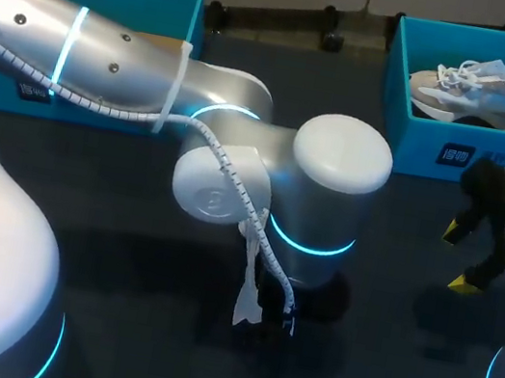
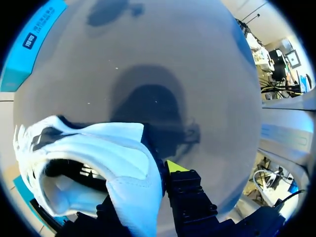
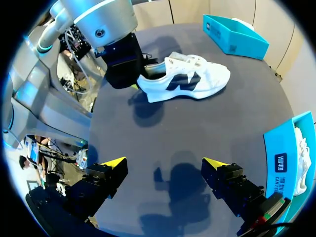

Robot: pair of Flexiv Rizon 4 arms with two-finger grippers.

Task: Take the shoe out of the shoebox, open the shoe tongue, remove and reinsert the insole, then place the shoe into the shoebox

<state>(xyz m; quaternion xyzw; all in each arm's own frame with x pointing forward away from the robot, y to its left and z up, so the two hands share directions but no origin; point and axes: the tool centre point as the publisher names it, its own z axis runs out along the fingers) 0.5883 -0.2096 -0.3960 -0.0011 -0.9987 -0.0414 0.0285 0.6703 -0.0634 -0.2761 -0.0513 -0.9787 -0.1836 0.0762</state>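
A white shoe (image 3: 187, 81) with a dark side logo lies on its sole on the dark table, out of any box. My left gripper (image 3: 129, 81) comes down at its heel. In the left wrist view the heel wall (image 2: 123, 163) stands between the two fingers, and my left gripper (image 2: 148, 182) is shut on it; only one yellow fingertip (image 2: 175, 166) shows. In the head view my left arm (image 1: 240, 148) hides this shoe. My right gripper (image 1: 461, 257) hangs open over bare table at the right, well clear of the shoe, with nothing between its fingers (image 3: 111, 165).
A teal shoebox (image 1: 419, 130) at the back right holds a second pale shoe (image 1: 481, 87). Another teal box (image 1: 183, 1) stands at the back left, partly behind my left arm. Bare dark table lies between the shoe and my right gripper.
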